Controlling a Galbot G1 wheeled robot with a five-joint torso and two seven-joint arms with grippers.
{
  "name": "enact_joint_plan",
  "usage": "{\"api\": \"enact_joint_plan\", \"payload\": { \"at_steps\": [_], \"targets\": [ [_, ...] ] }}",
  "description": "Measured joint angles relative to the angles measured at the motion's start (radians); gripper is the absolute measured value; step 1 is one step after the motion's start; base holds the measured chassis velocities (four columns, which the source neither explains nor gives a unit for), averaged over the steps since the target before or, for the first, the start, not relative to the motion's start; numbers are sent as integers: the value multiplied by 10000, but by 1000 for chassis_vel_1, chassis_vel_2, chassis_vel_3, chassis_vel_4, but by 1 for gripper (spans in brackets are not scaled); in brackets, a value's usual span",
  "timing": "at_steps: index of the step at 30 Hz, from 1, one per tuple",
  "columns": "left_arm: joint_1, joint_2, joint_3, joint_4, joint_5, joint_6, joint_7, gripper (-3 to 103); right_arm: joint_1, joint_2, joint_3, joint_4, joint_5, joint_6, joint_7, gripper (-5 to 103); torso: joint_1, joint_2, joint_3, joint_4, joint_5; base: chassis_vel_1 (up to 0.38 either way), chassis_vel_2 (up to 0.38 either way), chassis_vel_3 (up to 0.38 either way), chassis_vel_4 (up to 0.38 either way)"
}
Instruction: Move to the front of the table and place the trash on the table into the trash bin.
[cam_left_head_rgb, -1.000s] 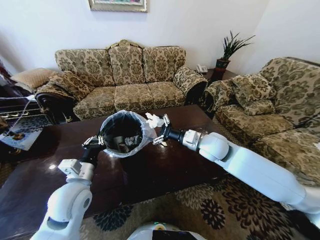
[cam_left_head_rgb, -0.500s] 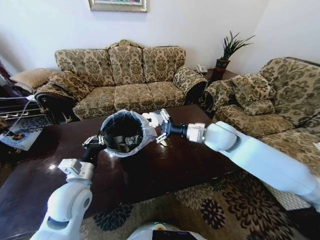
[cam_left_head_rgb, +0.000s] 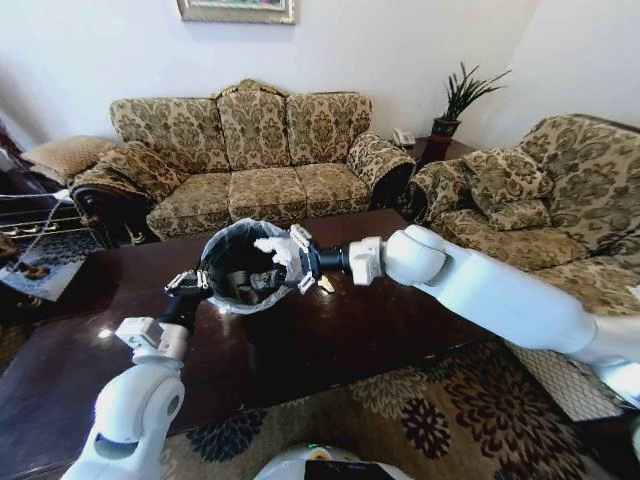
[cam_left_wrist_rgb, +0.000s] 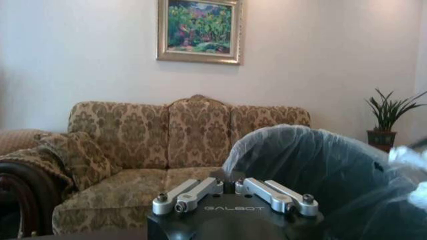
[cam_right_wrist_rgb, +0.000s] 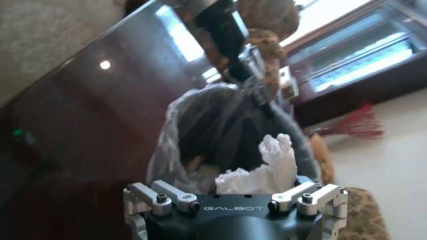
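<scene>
The trash bin (cam_left_head_rgb: 236, 268), black with a translucent white bag over its rim, is tilted toward me above the dark brown table (cam_left_head_rgb: 340, 335). My left gripper (cam_left_head_rgb: 192, 283) is shut on its near left rim. My right gripper (cam_left_head_rgb: 283, 256) reaches in from the right, wide open, with a crumpled white tissue (cam_left_head_rgb: 270, 246) between its fingers over the bin's mouth. In the right wrist view the tissue (cam_right_wrist_rgb: 265, 167) sticks out between the fingers, with the bin (cam_right_wrist_rgb: 213, 117) beyond it and more trash inside. A small pale scrap (cam_left_head_rgb: 326, 285) lies on the table beside the bin.
A patterned sofa (cam_left_head_rgb: 250, 150) stands behind the table and a matching armchair (cam_left_head_rgb: 530, 200) at its right. A potted plant (cam_left_head_rgb: 452, 105) sits in the far corner. A floral rug (cam_left_head_rgb: 420, 410) covers the floor on my side of the table.
My right gripper has carried the tissue leftward, from beside the bin's right rim to over its opening. The left arm and the bin have stayed put.
</scene>
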Motion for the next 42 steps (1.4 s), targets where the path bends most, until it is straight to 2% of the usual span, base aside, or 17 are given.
{"api": "enact_joint_plan", "payload": {
  "at_steps": [3,16,20,27,30,35,37,42],
  "targets": [
    [-27,-19,4,21,-13,0,2,3,326,91,-80,-79,-94,14,-517,100,0,0,0,2,-3,0,0,0,0],
    [-85,12,4,74,-37,0,7,3,551,240,-382,-150,-140,-65,-510,100,0,0,0,1,-1,0,0,0,0],
    [-125,0,23,100,-47,0,23,3,707,276,-779,-145,-658,291,-817,100,0,0,0,0,-1,0,0,0,0],
    [-158,-4,37,147,-52,0,39,3,716,479,-596,-234,-1737,771,-1448,100,0,0,0,2,0,0,0,0,0],
    [-175,-2,43,169,-55,-1,77,3,716,449,-553,-224,-1873,930,-1584,100,0,0,0,2,-1,0,0,0,0],
    [-197,-7,48,192,-57,-1,134,3,655,369,-579,-174,-1938,960,-1506,100,0,0,0,-2,-1,0,0,0,0],
    [-197,-22,70,193,-57,-3,151,3,527,491,-510,-267,-1947,903,-1011,100,0,0,0,-1,1,0,0,0,0],
    [-190,-33,55,201,-51,-11,154,3,552,852,-202,-457,-1941,563,-872,100,0,0,0,2,-3,0,0,0,0]
  ]
}}
